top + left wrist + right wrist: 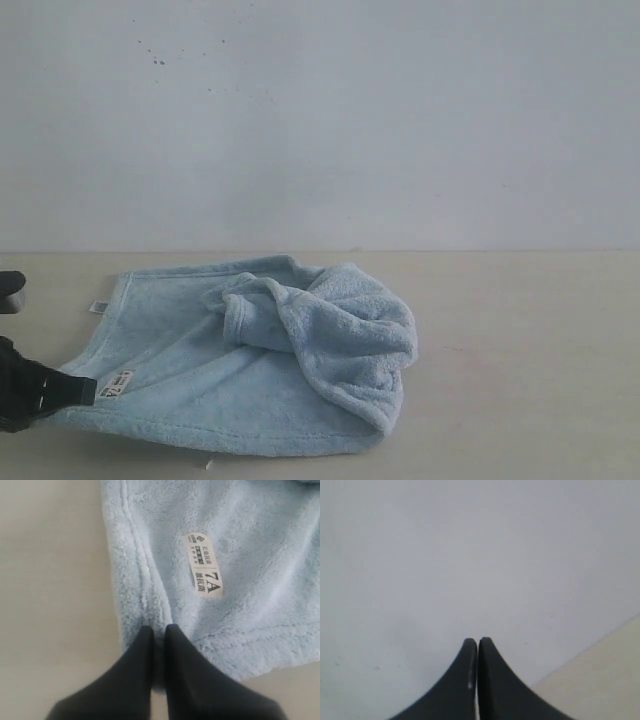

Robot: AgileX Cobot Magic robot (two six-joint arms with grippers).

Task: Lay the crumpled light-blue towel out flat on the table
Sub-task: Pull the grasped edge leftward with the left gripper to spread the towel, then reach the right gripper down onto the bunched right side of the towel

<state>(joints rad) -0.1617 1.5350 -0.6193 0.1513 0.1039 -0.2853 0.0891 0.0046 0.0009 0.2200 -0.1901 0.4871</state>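
The pale blue towel (270, 360) lies on the beige table (530, 380), flat on its left half and folded over in a thick bunch on its right half. My left gripper (88, 390) is at the towel's near-left corner, shut on the hem beside a white tag (116, 383). In the left wrist view the black fingers pinch the towel (240, 555) edge at the gripper (159, 630), with the printed tag (204, 564) just beyond. My right gripper (477, 642) is shut on nothing, facing the white wall, and it does not show in the exterior view.
A second small white tag (98, 306) sticks out at the towel's far-left corner. A white wall (320, 120) meets the table along its back edge. Bare tabletop stretches right of the towel. A dark arm part (10, 290) sits at the left border.
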